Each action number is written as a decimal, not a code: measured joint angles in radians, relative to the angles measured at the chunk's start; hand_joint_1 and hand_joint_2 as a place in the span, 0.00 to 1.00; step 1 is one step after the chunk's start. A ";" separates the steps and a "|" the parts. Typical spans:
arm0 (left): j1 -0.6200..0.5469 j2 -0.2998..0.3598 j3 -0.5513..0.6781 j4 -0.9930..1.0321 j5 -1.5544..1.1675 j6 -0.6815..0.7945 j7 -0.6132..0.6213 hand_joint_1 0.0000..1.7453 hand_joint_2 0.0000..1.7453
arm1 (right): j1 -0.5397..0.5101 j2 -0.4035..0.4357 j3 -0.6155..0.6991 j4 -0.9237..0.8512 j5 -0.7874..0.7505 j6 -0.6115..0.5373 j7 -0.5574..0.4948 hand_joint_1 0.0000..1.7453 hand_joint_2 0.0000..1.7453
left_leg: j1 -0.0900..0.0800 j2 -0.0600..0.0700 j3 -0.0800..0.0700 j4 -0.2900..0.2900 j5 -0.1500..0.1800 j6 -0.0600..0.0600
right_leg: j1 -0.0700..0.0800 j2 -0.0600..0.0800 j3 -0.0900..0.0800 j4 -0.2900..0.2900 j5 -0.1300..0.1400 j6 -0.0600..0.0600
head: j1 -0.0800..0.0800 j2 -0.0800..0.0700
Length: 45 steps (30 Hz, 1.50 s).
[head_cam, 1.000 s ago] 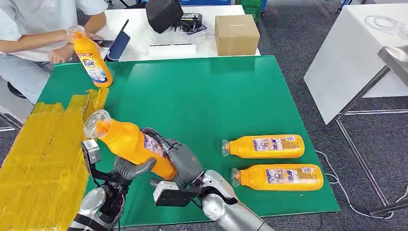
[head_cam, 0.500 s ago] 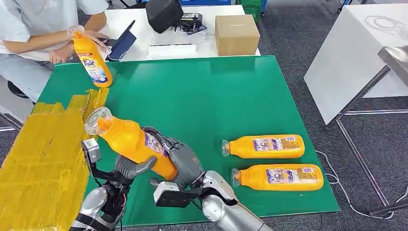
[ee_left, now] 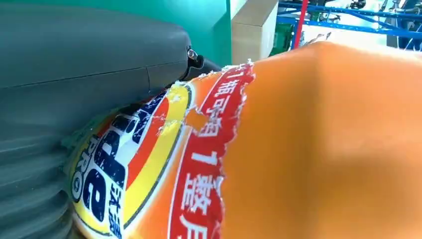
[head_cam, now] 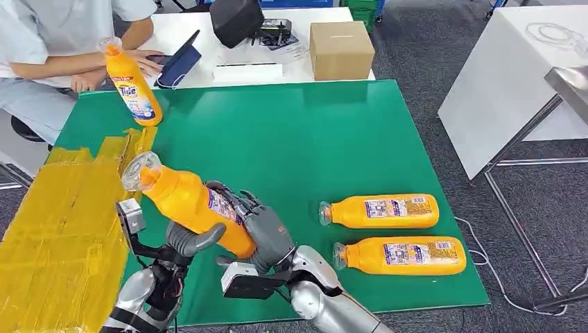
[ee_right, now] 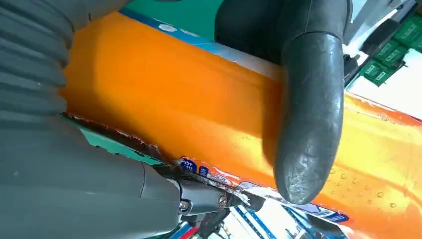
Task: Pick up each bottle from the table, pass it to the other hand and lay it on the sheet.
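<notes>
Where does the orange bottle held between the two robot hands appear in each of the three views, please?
Head view: the held bottle lies tilted at lower left, cap toward the yellow sheet.
Left wrist view: its torn label and orange body take up most of the picture.
Right wrist view: its orange body runs across the middle, under a dark finger.
Shared landmark: the green table top.

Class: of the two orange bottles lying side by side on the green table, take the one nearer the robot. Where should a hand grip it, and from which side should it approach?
Probably from above, around the labelled middle of the nearer lying bottle. It lies flat, cap towards the robot's left, its long body crosswise. The other lying bottle sits close behind, so coming from the robot's side looks clearest.
</notes>
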 measured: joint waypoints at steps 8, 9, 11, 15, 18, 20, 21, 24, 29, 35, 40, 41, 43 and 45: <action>-0.001 0.000 0.001 0.000 0.006 0.001 0.000 1.00 1.00 | 0.000 0.000 0.000 0.000 0.003 -0.007 0.000 0.00 1.00 | 0.000 0.000 0.000 0.000 0.000 0.000 | 0.000 0.000 0.000 0.000 0.000 0.000 | 0.000 0.000; -0.001 0.000 0.001 0.000 0.006 0.001 0.000 1.00 1.00 | 0.000 0.000 0.000 0.000 0.003 -0.008 0.000 0.00 1.00 | 0.000 0.000 0.000 0.000 0.000 0.000 | 0.000 0.000 0.000 0.000 0.000 0.000 | 0.000 0.000; -0.001 0.000 0.001 0.000 0.006 0.001 0.000 1.00 1.00 | 0.000 0.000 0.000 0.000 0.003 -0.008 0.000 0.00 1.00 | 0.000 0.000 0.000 0.000 0.000 0.000 | 0.000 0.000 0.000 0.000 0.000 0.000 | 0.000 0.000; -0.001 0.000 0.001 0.000 0.006 0.001 0.000 1.00 1.00 | 0.000 0.000 0.000 0.000 0.003 -0.008 0.000 0.00 1.00 | 0.000 0.000 0.000 0.000 0.000 0.000 | 0.000 0.000 0.000 0.000 0.000 0.000 | 0.000 0.000; -0.001 0.000 0.002 0.000 0.006 0.002 0.000 1.00 1.00 | 0.000 0.000 0.000 0.000 0.003 -0.008 0.000 0.00 1.00 | 0.000 0.000 0.000 0.000 0.000 0.000 | 0.000 0.000 0.000 0.000 0.000 0.000 | 0.000 0.000; -0.001 0.000 0.002 0.000 0.007 0.002 0.000 1.00 1.00 | 0.000 0.000 0.000 0.000 0.003 -0.009 0.001 0.00 1.00 | 0.000 0.000 0.000 0.000 0.000 0.000 | 0.000 0.000 0.000 0.000 0.000 0.000 | 0.000 0.000; -0.001 0.000 0.003 0.000 0.008 0.002 0.000 1.00 1.00 | 0.000 0.000 0.000 0.000 0.001 -0.008 0.001 0.00 1.00 | 0.000 0.000 0.000 0.000 0.000 0.000 | 0.000 0.000 0.000 0.000 0.000 0.000 | 0.000 0.000; -0.001 0.000 0.006 0.000 0.008 0.013 -0.006 1.00 1.00 | 0.000 0.000 -0.001 0.000 -0.032 0.028 0.002 0.00 1.00 | 0.000 0.000 0.000 0.000 0.000 0.000 | 0.000 0.000 0.000 0.000 0.000 0.000 | 0.000 0.000; -0.001 0.000 0.013 0.001 0.009 0.022 -0.012 1.00 1.00 | 0.000 -0.006 -0.005 -0.019 -0.084 0.101 0.000 0.00 1.00 | 0.000 0.000 0.000 0.000 0.000 0.000 | 0.000 0.000 0.000 0.000 0.000 0.000 | 0.000 0.000; -0.001 0.000 0.034 0.005 0.009 0.023 -0.016 1.00 1.00 | 0.001 -0.018 -0.006 -0.047 -0.094 0.123 0.000 0.00 1.00 | 0.000 0.000 0.000 0.000 0.000 0.000 | 0.000 0.000 0.000 0.000 0.000 0.000 | 0.000 0.000; -0.001 0.000 0.034 0.005 0.009 0.023 -0.016 1.00 1.00 | 0.001 -0.018 -0.006 -0.047 -0.094 0.123 0.000 0.00 1.00 | 0.000 0.000 0.000 0.000 0.000 0.000 | 0.000 0.000 0.000 0.000 0.000 0.000 | 0.000 0.000; -0.001 0.000 0.034 0.005 0.009 0.023 -0.016 1.00 1.00 | 0.001 -0.018 -0.006 -0.047 -0.094 0.123 0.000 0.00 1.00 | 0.000 0.000 0.000 0.000 0.000 0.000 | 0.000 0.000 0.000 0.000 0.000 0.000 | 0.000 0.000; -0.001 0.000 0.034 0.005 0.009 0.023 -0.016 1.00 1.00 | 0.001 -0.018 -0.006 -0.047 -0.094 0.123 0.000 0.00 1.00 | 0.000 0.000 0.000 0.000 0.000 0.000 | 0.000 0.000 0.000 0.000 0.000 0.000 | 0.000 0.000; -0.001 0.000 0.034 0.005 0.009 0.023 -0.016 1.00 1.00 | 0.001 -0.018 -0.006 -0.047 -0.094 0.124 0.000 0.00 1.00 | 0.000 0.000 0.000 0.000 0.000 0.000 | 0.000 0.000 0.000 0.000 0.000 0.000 | 0.000 0.000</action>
